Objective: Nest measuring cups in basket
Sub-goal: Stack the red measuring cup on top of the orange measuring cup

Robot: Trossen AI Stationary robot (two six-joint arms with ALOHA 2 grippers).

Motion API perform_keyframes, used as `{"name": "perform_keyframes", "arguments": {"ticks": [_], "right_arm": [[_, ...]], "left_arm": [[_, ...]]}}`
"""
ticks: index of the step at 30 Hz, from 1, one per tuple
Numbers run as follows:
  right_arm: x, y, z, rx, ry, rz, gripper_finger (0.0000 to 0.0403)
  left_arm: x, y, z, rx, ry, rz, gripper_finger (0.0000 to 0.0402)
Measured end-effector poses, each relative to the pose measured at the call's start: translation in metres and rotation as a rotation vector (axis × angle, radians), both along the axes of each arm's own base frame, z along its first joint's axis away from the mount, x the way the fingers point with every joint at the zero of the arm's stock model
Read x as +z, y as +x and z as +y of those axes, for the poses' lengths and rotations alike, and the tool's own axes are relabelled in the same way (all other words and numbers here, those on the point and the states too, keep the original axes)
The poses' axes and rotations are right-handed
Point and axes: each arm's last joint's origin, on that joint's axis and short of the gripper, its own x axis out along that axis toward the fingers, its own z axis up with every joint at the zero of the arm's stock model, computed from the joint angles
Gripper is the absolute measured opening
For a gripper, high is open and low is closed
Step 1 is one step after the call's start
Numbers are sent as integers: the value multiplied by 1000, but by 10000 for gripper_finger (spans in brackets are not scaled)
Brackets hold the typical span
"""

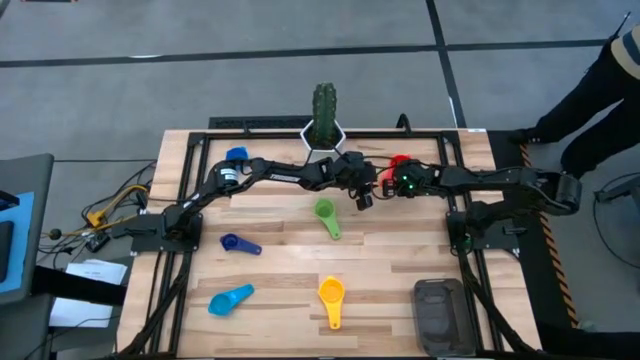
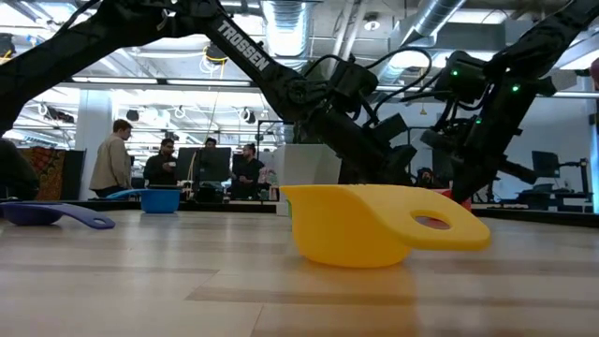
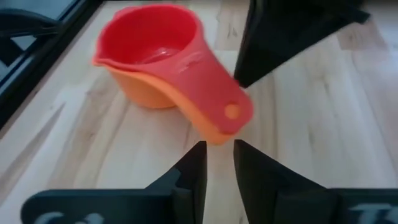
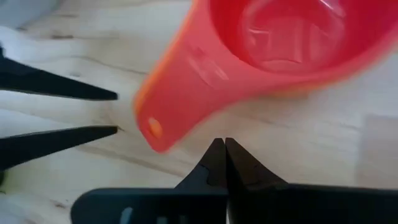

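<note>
Two nested cups, red cup (image 3: pixel 155 37) in orange cup (image 3: pixel 140 90); left gripper (image 3: pixel 219 165) slightly parted, empty; right gripper (image 4: pixel 224 155) closed, empty; cactus pot (image 1: pixel 323 135) behind.

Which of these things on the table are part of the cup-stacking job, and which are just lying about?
Part of the job:
- red cup nested in orange cup
- green cup
- yellow cup
- light blue cup
- dark blue cup
- blue cup
- basket

Just lying about:
- cactus pot
- cables
</note>
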Motion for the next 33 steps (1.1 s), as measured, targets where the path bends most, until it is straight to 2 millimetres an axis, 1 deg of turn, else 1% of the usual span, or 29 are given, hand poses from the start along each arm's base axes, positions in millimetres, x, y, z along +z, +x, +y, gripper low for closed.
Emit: {"name": "perform_keyframes", "arguments": {"ticks": [7, 10, 12, 15, 18, 23, 33], "right_arm": [[-3, 4, -2, -3, -4, -13, 5], [-2, 4, -3, -5, -7, -16, 4], [-2, 4, -3, -7, -11, -19, 7], [-1, 4, -5, -9, -17, -31, 9], [-2, 4, -5, -8, -14, -28, 5], [-2, 4, -4, -3, -7, -32, 9], [0, 6, -7, 0, -19, -65, 7]], "left_arm": [[-1, -5, 14, 27, -4, 12, 68], [-3, -5, 17, 3, -19, 10, 68], [-9, -2, 17, -32, -31, -16, 68], [-17, -2, 13, -67, -61, 6, 68], [-15, 0, 8, -56, -20, 2, 68], [-6, 3, 9, -68, 6, -29, 68], [-7, 3, 6, -111, -8, -25, 68]]}}
